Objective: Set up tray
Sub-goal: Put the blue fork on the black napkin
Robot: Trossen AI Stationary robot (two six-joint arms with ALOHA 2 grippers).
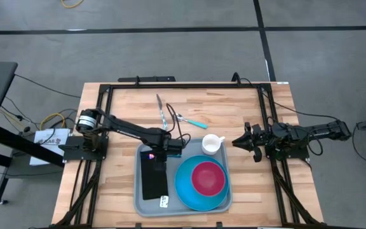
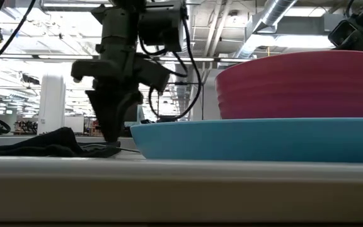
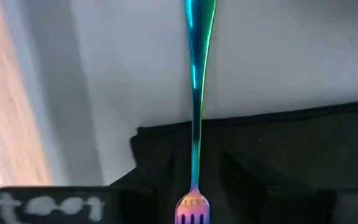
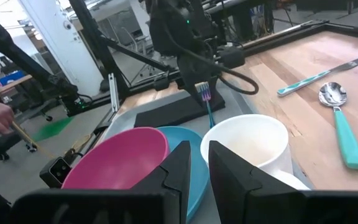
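Observation:
The grey-blue tray [image 1: 146,207] lies on the table's near middle. On it are a black napkin [image 1: 154,181], a round blue plate [image 1: 186,187] with a pink bowl [image 1: 208,178], and a white cup [image 1: 212,144]. My left gripper [image 1: 155,154] hangs over the napkin's far end, part open around an iridescent fork [image 3: 196,124]. The fork also shows in the right wrist view [image 4: 207,106]. My right gripper [image 4: 199,168] waits at the table's right side, empty, its fingers a narrow gap apart. My left gripper has the fork's tine end [image 3: 191,208] between its parted fingers, coming from above with the fingers pointing down [image 2: 109,120]. The handle [image 3: 199,56] runs away from the fingers over the napkin and the tray's floor. The cup hides whether its free end touches.
A knife [image 1: 161,108] and a teal-handled spoon [image 1: 192,121] lie on the bare wood beyond the tray. A black frame [image 1: 183,86] borders the table. A small white tag [image 1: 164,201] lies on the tray near the napkin's near end.

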